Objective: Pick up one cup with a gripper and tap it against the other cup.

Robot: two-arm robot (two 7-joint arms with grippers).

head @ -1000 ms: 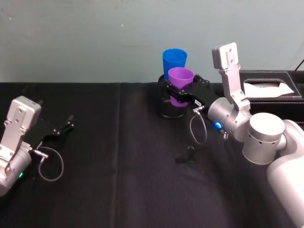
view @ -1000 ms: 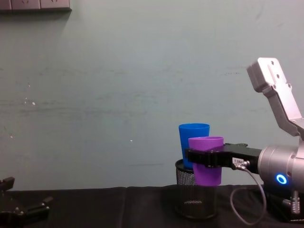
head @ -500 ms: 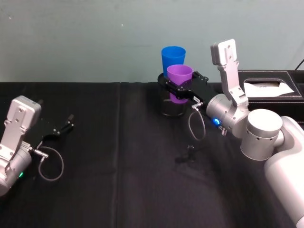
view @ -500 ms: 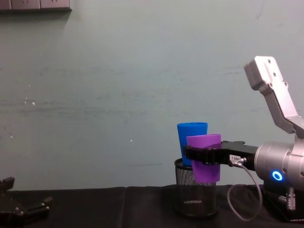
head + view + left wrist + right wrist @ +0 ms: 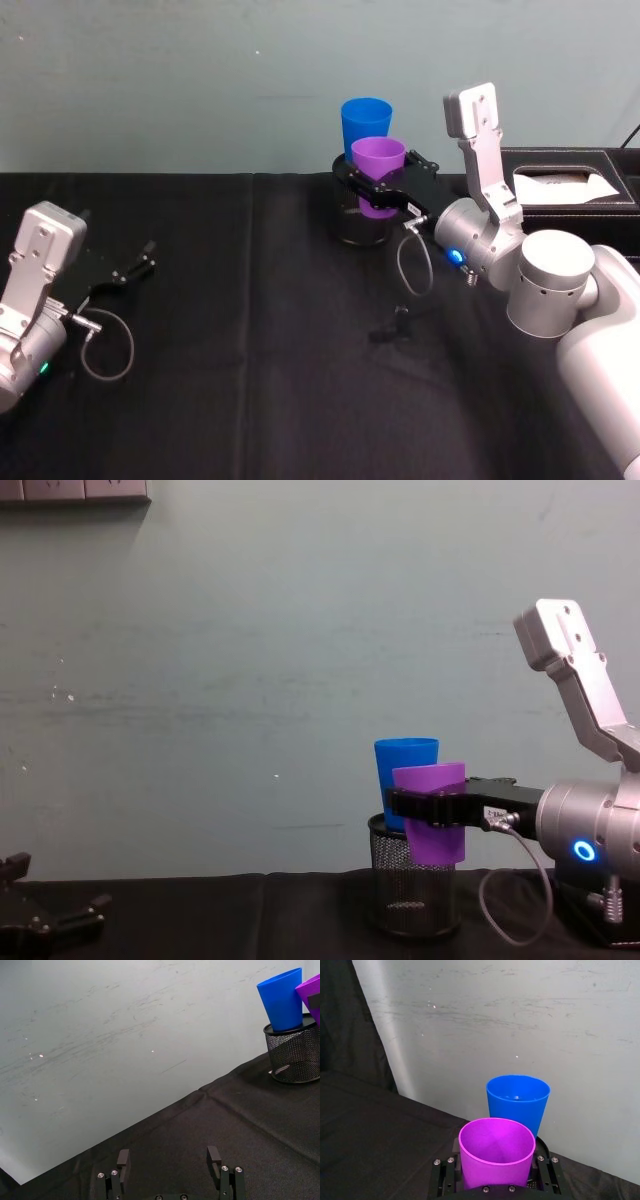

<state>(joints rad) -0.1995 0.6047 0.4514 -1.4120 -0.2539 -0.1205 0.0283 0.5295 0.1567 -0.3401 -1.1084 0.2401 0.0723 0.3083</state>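
1. Your right pincer [image 5: 376, 190] is clamped round the purple cup [image 5: 378, 158] at mid-height, holding it upright and clear of the table [image 5: 250, 400].
2. The purple cup hangs just in front of the blue cup [image 5: 366, 118], its rim slightly lower; whether the two touch cannot be told.
3. The blue cup stands on top of a black mesh holder [image 5: 358, 230] at the table's far side.
4. Your left pincer [image 5: 125, 272] sits low at the table's left, well apart, fingers [image 5: 123, 1159] spread wide.

Black-clothed table [image 5: 250, 400] with mesh holder [image 5: 410, 900] and black box [image 5: 605, 205]
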